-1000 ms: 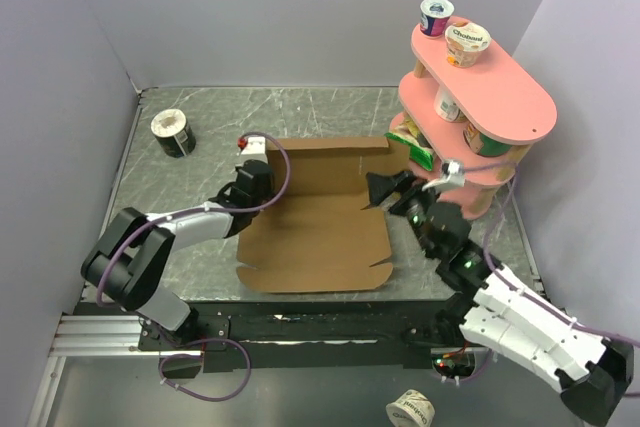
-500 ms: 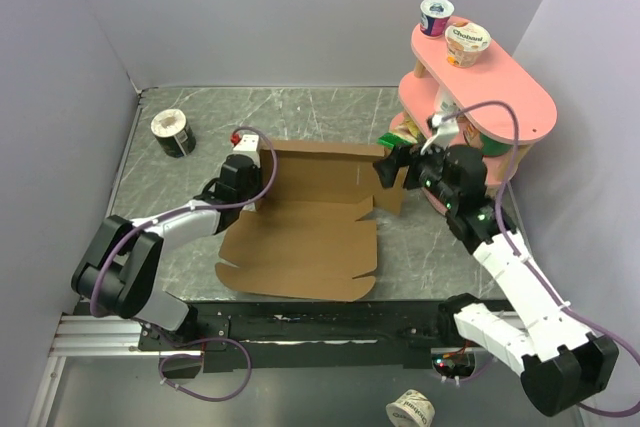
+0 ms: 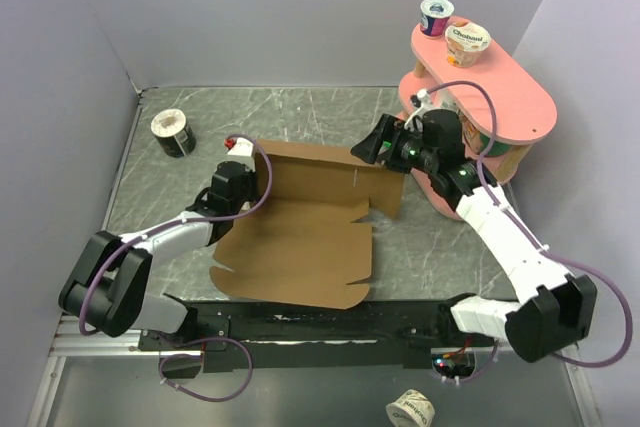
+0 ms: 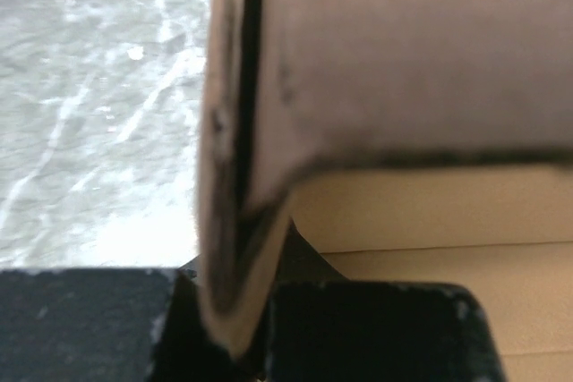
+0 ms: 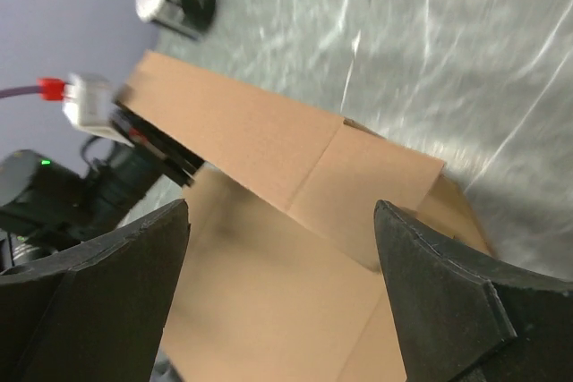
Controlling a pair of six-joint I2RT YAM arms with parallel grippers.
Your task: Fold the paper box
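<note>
Plain brown corrugated cardboard paper box [image 3: 300,247] on grey marbled bench [image 3: 330,107], rear wall up; left gripper [image 3: 250,169] clenched on wall's left end; right gripper [image 3: 370,147] spread wide above right end. Likely light, stiff; pinch flap edges.

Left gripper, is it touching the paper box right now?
Touching. The left wrist view shows a raised flap edge of the paper box wedged between the fingers of the left gripper, no gap visible.

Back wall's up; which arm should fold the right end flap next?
Probably right: the right gripper is open, free, near that flap; the left gripper is shut on the paper box's left wall end.
</note>
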